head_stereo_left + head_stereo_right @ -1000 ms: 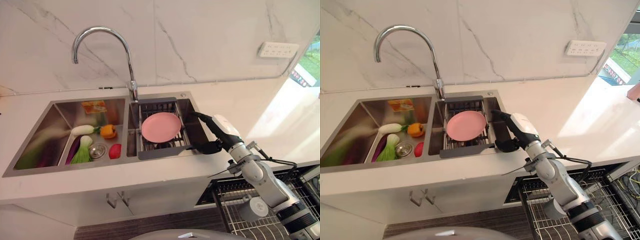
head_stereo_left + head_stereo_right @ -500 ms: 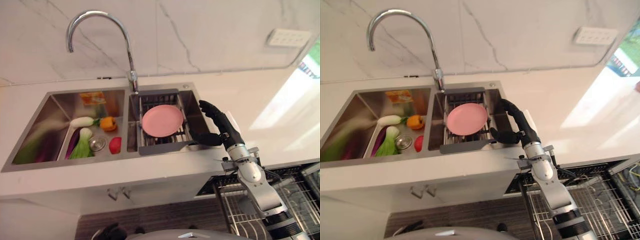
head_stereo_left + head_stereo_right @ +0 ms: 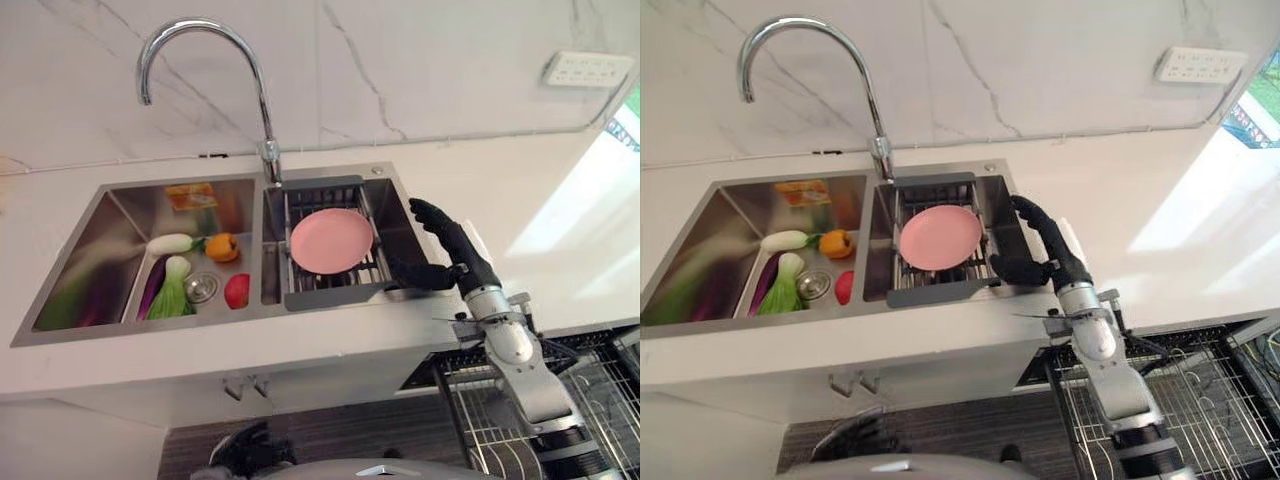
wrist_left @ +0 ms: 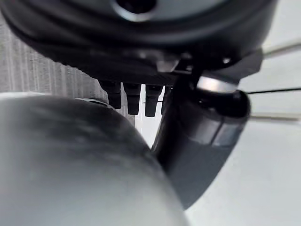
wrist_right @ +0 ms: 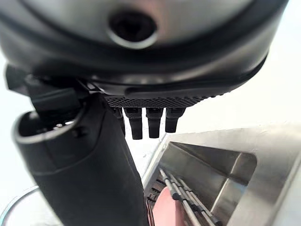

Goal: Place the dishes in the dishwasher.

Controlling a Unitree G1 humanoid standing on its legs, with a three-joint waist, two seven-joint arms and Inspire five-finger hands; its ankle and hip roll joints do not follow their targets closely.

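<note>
Right hand (image 3: pixel 452 252) fingers (image 3: pixel 432 212) spread wide with thumb out, empty, just beside the drain rack (image 3: pixel 330 292), on the side away from the faucet (image 3: pixel 205 70) — staged for a rim pinch, I'd guess. Pink plate (image 3: pixel 331 240) lies flat on the rack, untouched. Dishwasher rack (image 3: pixel 1200 400) is pulled out below the desk (image 3: pixel 500 200), ready to load. Left hand (image 4: pixel 136 96): fingers straight, moving.

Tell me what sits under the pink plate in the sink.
The round pink plate lies on a dark wire drying rack across the right steel sink basin. The plate covers the rack's middle.
</note>
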